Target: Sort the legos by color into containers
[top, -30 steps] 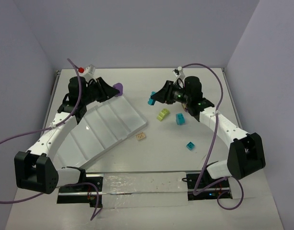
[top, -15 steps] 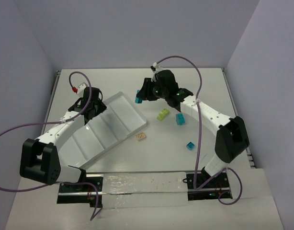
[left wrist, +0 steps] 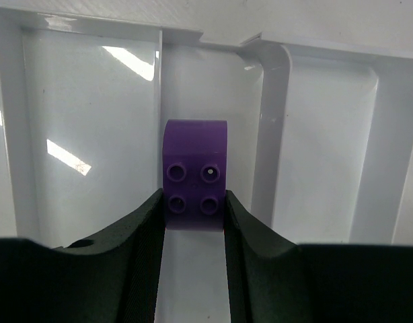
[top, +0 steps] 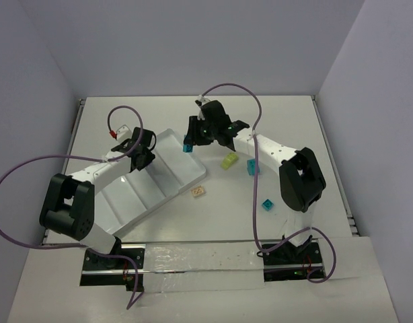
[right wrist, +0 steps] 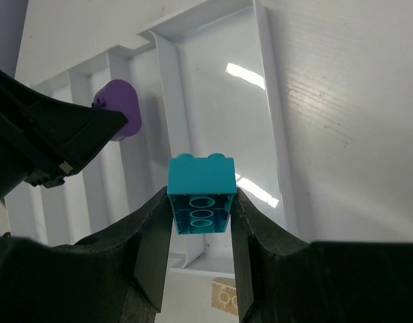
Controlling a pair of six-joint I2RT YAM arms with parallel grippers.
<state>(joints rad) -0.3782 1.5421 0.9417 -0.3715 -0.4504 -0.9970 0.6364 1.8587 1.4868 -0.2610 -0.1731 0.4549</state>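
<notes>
Grip across the flat side walls seemed right for such light, stiff, slick plastic: the left claw (left wrist: pixel 193 205) clamped the purple brick (left wrist: pixel 196 158), the right claw (right wrist: pixel 201 215) the teal brick (right wrist: pixel 200 182).

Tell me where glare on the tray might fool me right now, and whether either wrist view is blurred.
Left wrist: white glare streaks on the tray floor, left of the purple brick, which is sharp. Right wrist: two similar streaks in the compartment beside the teal brick, also sharp. Top external: even light, soft shadows, no blur, but the bricks show tiny.
</notes>
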